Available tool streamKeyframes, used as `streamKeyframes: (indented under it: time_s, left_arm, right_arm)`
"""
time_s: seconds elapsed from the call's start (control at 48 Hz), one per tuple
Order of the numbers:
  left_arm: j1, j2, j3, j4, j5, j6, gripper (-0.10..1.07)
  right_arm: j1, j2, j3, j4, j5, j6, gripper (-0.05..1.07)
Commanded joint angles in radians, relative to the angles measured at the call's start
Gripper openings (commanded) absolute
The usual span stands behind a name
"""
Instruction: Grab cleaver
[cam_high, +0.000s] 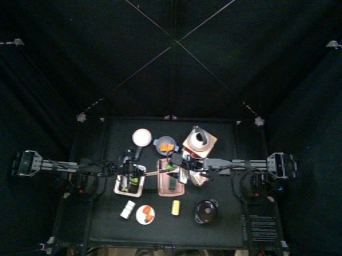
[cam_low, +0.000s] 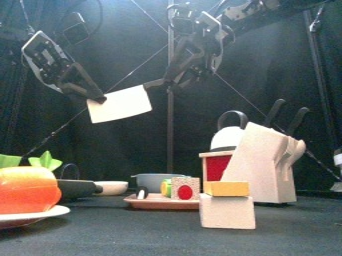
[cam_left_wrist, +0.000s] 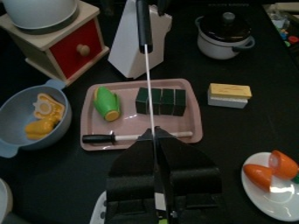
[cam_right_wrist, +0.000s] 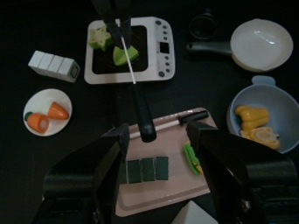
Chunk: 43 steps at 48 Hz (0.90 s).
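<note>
Left gripper (cam_left_wrist: 159, 140) jaws nearly together, clamped on the far end of the cleaver's blade; right gripper (cam_right_wrist: 163, 144) jaws wide apart, the cleaver's dark handle between them, not yet gripped.

Cleaver up in the air, clear of the table (cam_low: 281, 235); in front view pale blade (cam_low: 122, 103) faces the camera, slightly tilted, jutting from the left gripper (cam_low: 80, 88) at upper left; well above everything on the table. From the left wrist, blade seen edge-on as a thin bright line running out from the jaws, over the pink tray (cam_left_wrist: 105, 118).

On the tray: green vegetable (cam_left_wrist: 107, 102), row of dark green blocks (cam_left_wrist: 163, 99), small knife (cam_left_wrist: 135, 136) along one edge. Blue bowl (cam_left_wrist: 14, 118) with yellow pieces just beside the tray; white knife block (cam_left_wrist: 146, 48) and red-and-white box (cam_left_wrist: 65, 48) past it; black pot (cam_left_wrist: 222, 39) further off; yellow block (cam_left_wrist: 230, 93) near the tray; plate with orange and green food (cam_left_wrist: 274, 171) off to the side.

Right gripper high up in front view (cam_low: 201, 50), hanging over the tray (cam_right_wrist: 152, 188); from its wrist, cleaver (cam_right_wrist: 126, 52) visible edge-on over a white scale (cam_right_wrist: 158, 44) carrying green pieces; white bowl (cam_right_wrist: 260, 42) and blue bowl (cam_right_wrist: 263, 122) apart from it.
</note>
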Motion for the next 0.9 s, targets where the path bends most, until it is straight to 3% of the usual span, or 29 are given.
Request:
streamKeyframes:
  time_s: [0.0, 0.479, 0.625, 0.875]
  left_arm:
    - [-0.002, 0.02, -0.035, 0.011, -0.035, 0.0, 0.29]
    - [-0.002, 0.133, -0.075, 0.012, -0.035, 0.002, 0.29]
    - [-0.002, 0.152, -0.078, 0.012, -0.035, 0.0, 0.29]
    - [-0.002, 0.181, -0.074, 0.015, -0.055, 0.002, 0.29]
  right_arm:
    - [0.003, -0.003, -0.025, 0.005, 0.017, 0.0, 0.88]
    - [0.002, 0.075, -0.117, 0.02, 0.201, -0.003, 0.86]
    - [0.0, 0.101, -0.147, 0.02, 0.244, -0.005, 0.77]
    - [-0.003, 0.12, -0.166, 0.037, 0.314, 0.0, 0.51]
